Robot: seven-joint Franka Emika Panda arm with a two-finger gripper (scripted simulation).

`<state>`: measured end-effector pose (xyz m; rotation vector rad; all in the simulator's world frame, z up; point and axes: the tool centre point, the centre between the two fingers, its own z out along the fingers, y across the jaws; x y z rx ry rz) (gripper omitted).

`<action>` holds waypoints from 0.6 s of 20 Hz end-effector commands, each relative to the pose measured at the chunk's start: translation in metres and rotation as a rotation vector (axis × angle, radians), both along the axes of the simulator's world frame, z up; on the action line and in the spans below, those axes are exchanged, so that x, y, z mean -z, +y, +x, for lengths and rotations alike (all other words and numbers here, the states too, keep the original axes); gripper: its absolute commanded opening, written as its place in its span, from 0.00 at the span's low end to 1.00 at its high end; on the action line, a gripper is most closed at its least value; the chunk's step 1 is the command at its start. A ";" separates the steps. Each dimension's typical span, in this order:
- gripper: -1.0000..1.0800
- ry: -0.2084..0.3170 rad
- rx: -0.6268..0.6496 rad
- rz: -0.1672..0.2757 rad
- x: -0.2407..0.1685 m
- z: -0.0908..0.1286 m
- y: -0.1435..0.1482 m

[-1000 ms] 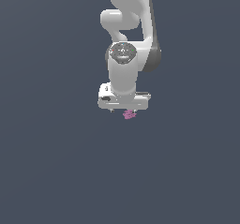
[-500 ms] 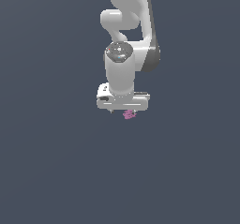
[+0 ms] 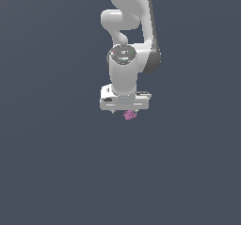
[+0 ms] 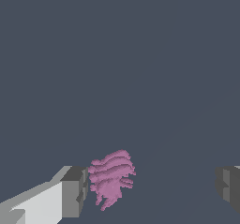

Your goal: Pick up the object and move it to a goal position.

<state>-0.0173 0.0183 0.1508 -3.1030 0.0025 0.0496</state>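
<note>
White two-fingered robot gripper (image 4: 152, 190) with fingers spread wide apart; small pink-magenta ridged blocky object (image 4: 111, 178) sits between them, just beside one finger (image 4: 72, 191), ungrasped; grasping, lifting and moving likely remain.

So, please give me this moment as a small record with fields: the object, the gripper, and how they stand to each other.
object: pink ridged object, small
gripper: white gripper, jaws wide apart
relation: object lies between the fingers, close beside one, far from the other; contact cannot be told
exterior view: object shows just under the gripper
grasp: not closed on the object
</note>
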 end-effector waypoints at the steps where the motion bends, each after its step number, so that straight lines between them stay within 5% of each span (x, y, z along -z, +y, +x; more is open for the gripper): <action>1: 0.96 -0.004 -0.046 -0.005 0.008 -0.007 0.004; 12: 0.96 -0.032 -0.333 -0.028 0.050 -0.053 0.026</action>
